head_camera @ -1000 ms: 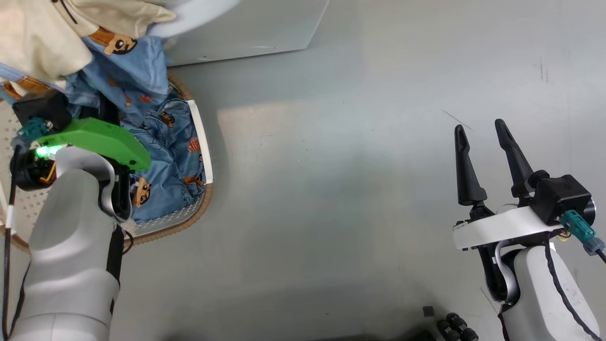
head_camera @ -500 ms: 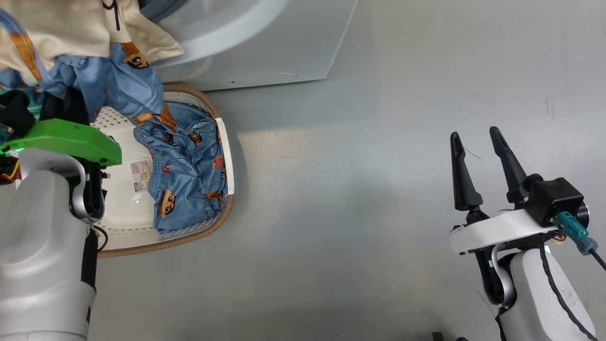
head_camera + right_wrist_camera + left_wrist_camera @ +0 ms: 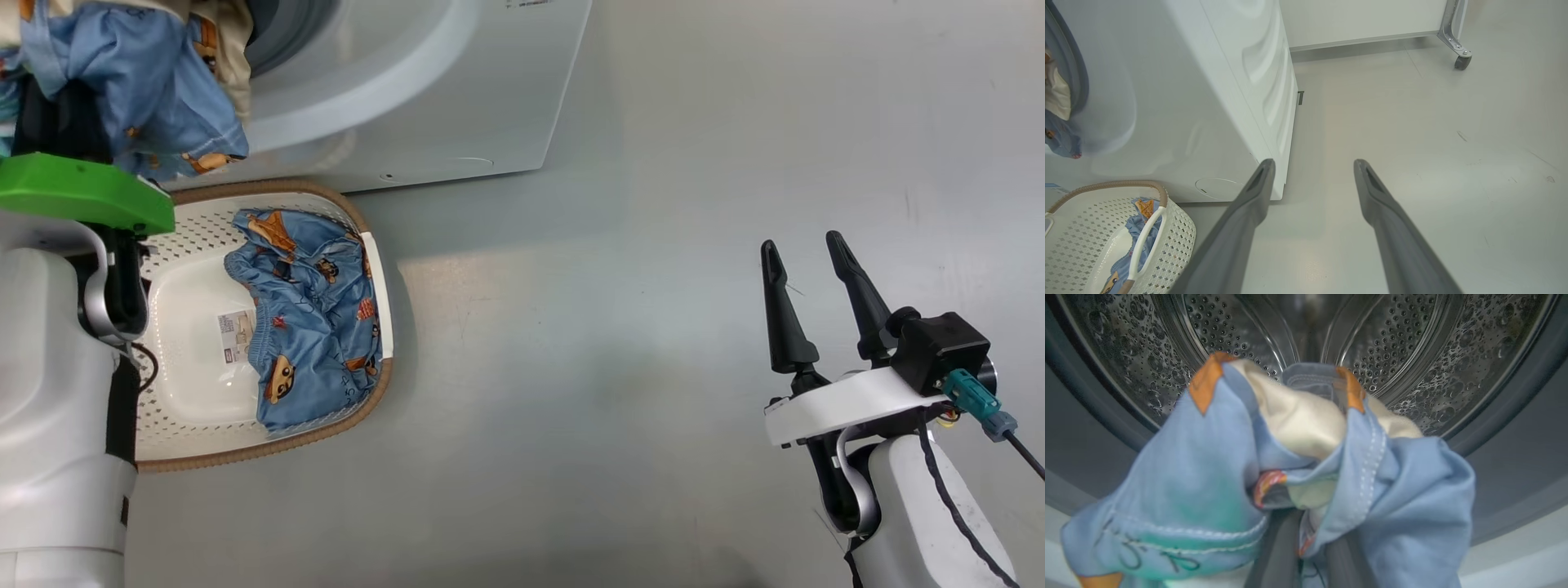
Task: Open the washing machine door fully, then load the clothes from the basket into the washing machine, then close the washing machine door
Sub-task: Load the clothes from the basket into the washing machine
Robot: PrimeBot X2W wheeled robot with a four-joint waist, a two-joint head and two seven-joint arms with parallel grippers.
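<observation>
My left gripper (image 3: 1306, 535) is shut on a bundle of blue and cream clothes (image 3: 1208, 457), held right in front of the washing machine's steel drum (image 3: 1412, 355). In the head view that bundle (image 3: 155, 90) hangs at the top left, against the opening of the white washing machine (image 3: 457, 106). Below it stands the basket (image 3: 269, 441) with one blue printed garment (image 3: 314, 327) lying in it. My right gripper (image 3: 802, 243) is open and holds nothing, over the floor far to the right. The washing machine door is out of view.
The grey rubber seal (image 3: 1515, 437) rings the drum. The right wrist view shows the machine's side panel (image 3: 1265, 81), the basket (image 3: 1180, 237) at its foot, my open right gripper (image 3: 1314, 163), and a wheeled white unit's caster (image 3: 1461, 61) further off. Grey floor (image 3: 620, 367) lies between the arms.
My left gripper has lifted the bundle out of the basket and up to the machine's opening, leaving one blue garment behind. The head camera shifted. The right gripper stayed open.
</observation>
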